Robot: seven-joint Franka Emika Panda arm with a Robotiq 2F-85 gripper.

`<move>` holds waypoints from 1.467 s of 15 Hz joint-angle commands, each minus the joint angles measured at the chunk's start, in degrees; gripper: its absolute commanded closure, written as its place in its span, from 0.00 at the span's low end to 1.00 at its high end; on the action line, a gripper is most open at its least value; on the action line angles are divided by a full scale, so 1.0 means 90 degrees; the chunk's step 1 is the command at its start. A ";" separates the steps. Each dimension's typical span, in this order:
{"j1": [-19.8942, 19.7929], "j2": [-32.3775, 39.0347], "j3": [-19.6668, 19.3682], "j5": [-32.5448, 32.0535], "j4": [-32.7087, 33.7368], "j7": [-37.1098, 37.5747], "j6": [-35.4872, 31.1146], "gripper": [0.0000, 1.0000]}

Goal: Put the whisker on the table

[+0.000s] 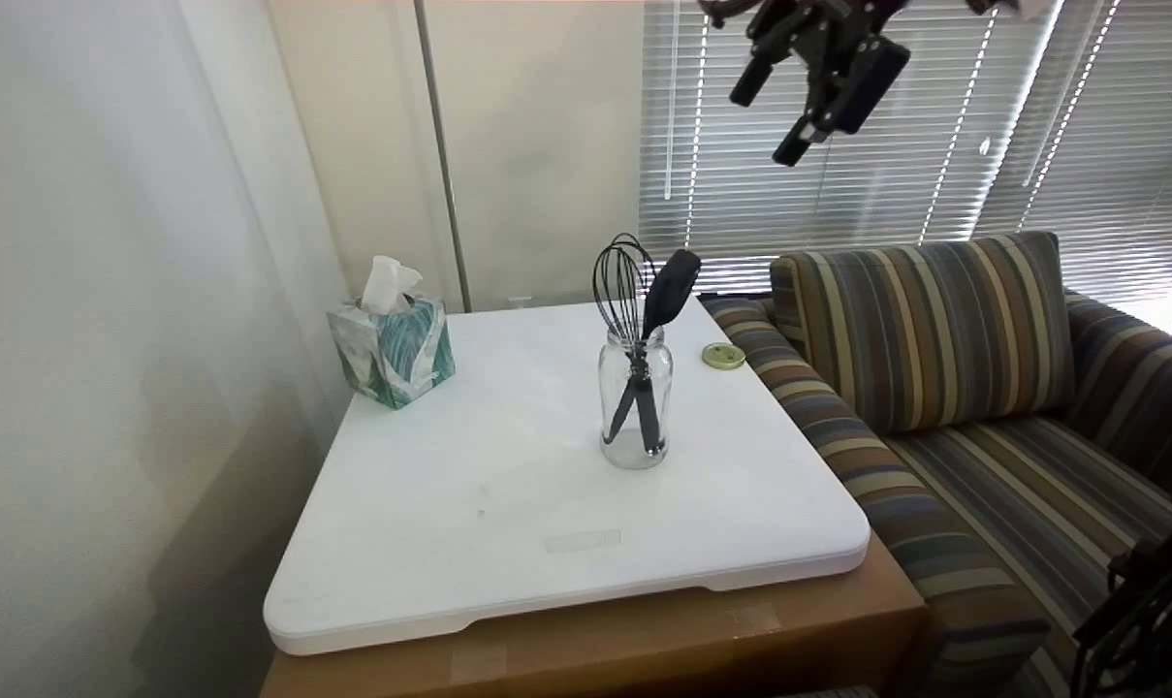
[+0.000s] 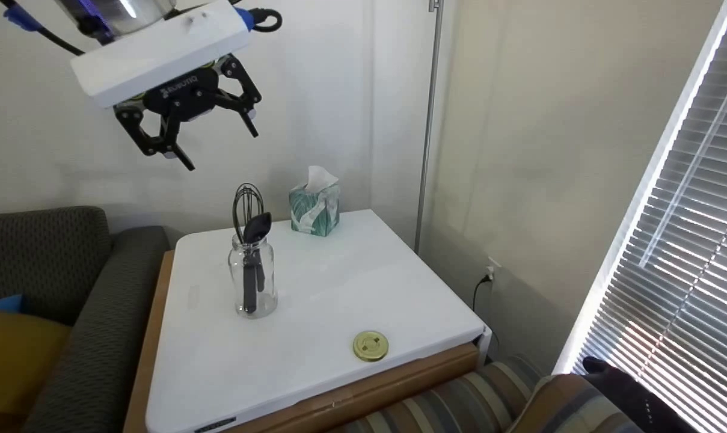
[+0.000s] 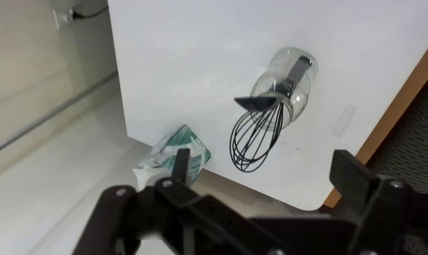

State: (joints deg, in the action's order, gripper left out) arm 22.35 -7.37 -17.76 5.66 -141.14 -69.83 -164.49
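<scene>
in one jar (image 1: 634, 415) i count one whisker (image 1: 624, 291), one crowding utensil (image 1: 674, 289); around the jar: one lid (image 2: 370, 346), one tissue box (image 2: 314, 210); end effector (image 2: 223, 152): spread.

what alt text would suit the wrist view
A whisk and a black utensil lean in a clear glass jar on a white table. In the foreground, the open, empty end effector partly hides a teal-and-white tissue box.

- daylight thru blinds (image 2: 694, 240), kinda blown out low down
- soft shadow on wall (image 1: 207, 465) in an ext. view
- wrist cam: gripper (image 3: 261, 164) dark n bit blurry tbh
</scene>
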 commanded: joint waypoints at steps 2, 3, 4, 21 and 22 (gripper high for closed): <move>0.1192 0.1153 -0.0479 0.1929 0.1369 -0.2216 0.0439 0.00; 0.1131 0.1413 -0.0409 0.2325 0.1650 -0.2666 0.0521 0.00; 0.1021 0.1621 -0.0349 0.2699 0.1905 -0.3123 0.0662 0.00; -0.1903 0.3285 0.1816 0.2065 0.3602 -0.3317 0.1954 0.00; -0.2028 0.3255 0.1946 0.1816 0.3591 -0.3117 0.1995 0.00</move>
State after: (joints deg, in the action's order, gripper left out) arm 8.72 23.54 -4.48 27.52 -108.22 -102.06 -148.48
